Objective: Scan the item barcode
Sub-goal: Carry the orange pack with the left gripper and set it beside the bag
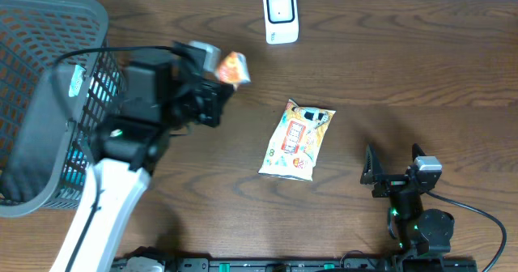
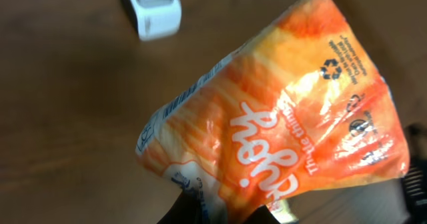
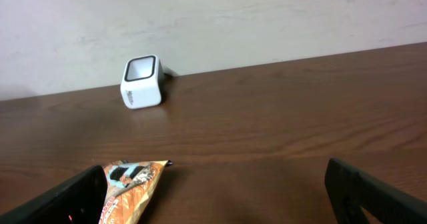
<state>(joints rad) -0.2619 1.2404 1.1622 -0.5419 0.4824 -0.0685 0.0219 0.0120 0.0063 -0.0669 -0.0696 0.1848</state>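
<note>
My left gripper (image 1: 217, 82) is shut on an orange snack bag (image 1: 233, 68) and holds it above the table, left of centre. In the left wrist view the bag (image 2: 287, 111) fills the frame, its white lettering and printed symbols facing the camera, with the jaws (image 2: 220, 214) pinching its lower edge. The white barcode scanner (image 1: 281, 15) stands at the table's far edge and also shows beyond the bag (image 2: 152, 7). No barcode is readable. My right gripper (image 1: 395, 165) rests open at the near right, nothing between its fingers (image 3: 373, 194).
A second, yellow-and-orange snack packet (image 1: 297, 140) lies flat mid-table, its tip showing by the right gripper's left finger (image 3: 127, 187). A grey mesh basket (image 1: 48, 102) stands at the left edge. The scanner (image 3: 142, 82) sits against the back wall.
</note>
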